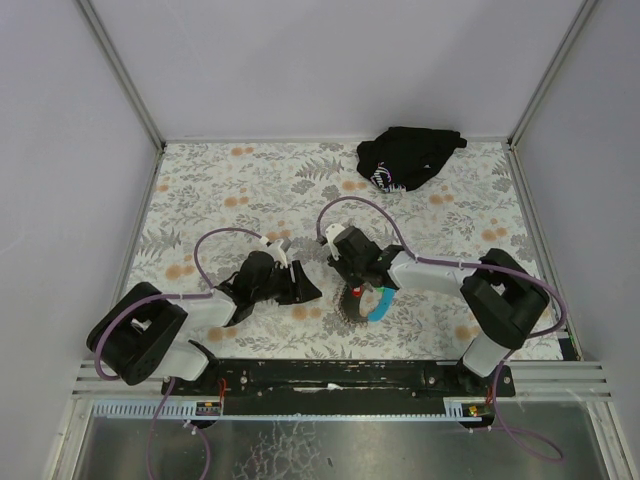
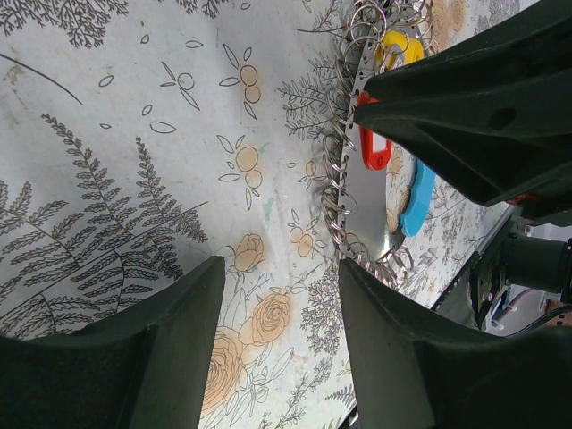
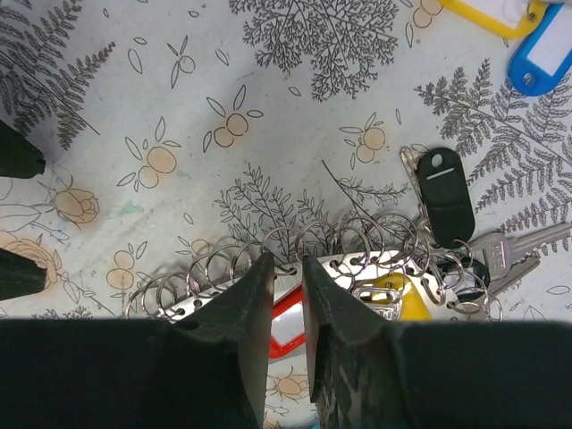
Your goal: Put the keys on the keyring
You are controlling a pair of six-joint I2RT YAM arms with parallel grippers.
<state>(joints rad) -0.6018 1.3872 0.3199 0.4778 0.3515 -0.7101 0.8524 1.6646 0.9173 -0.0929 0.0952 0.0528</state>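
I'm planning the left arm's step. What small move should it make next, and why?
Probably ease the left gripper toward the keyring to steady it: its fingers stand open and empty beside it, while the right gripper sits narrowed at its ringed edge.

My left gripper (image 1: 306, 292) and right gripper (image 1: 352, 291): matte black tapered fingers (image 2: 420, 357), black wrist blocks (image 1: 262, 275). Behind them white links (image 1: 440, 268), bulky black joint housings (image 1: 135, 338). Purple cable (image 1: 215, 236) loops back from each gripper. Black base rail (image 1: 330, 375) farthest behind both grippers.
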